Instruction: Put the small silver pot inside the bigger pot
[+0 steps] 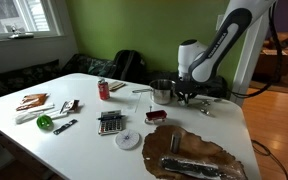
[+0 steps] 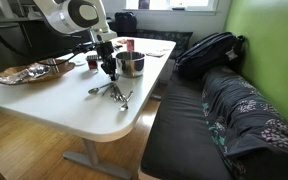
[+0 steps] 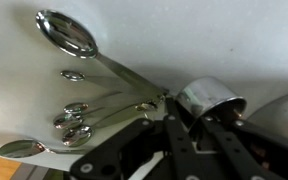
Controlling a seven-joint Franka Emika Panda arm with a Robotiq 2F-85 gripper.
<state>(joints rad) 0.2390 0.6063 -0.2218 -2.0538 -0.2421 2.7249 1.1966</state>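
in an exterior view, going from the left across the white table (image 1: 84, 150), the red can (image 1: 103, 90) comes after the packets and the green ball. next is the bigger pot (image 1: 162, 93), a shiny steel saucepan standing upright with its thin handle pointing back toward the can. just beside the pot on its right, the gripper (image 1: 188, 98) hangs low over the tabletop. in the wrist view a bunch of measuring spoons (image 3: 79, 110) lies fanned out on the left. to the right of them the small silver pot (image 3: 208, 97) sits at the tips of the dark fingers (image 3: 174, 132), its rim bright and its body partly hidden behind them. the fingers seem to stand on either side of it, but i cannot tell whether the claw is clamped on it or only set around it. nothing can be made out inside the bigger pot from these angles. as a judgement, the task is at the pickup stage: the small pot is near the big one but not in it, and the lift, the short carry over the rim and the release all remain.
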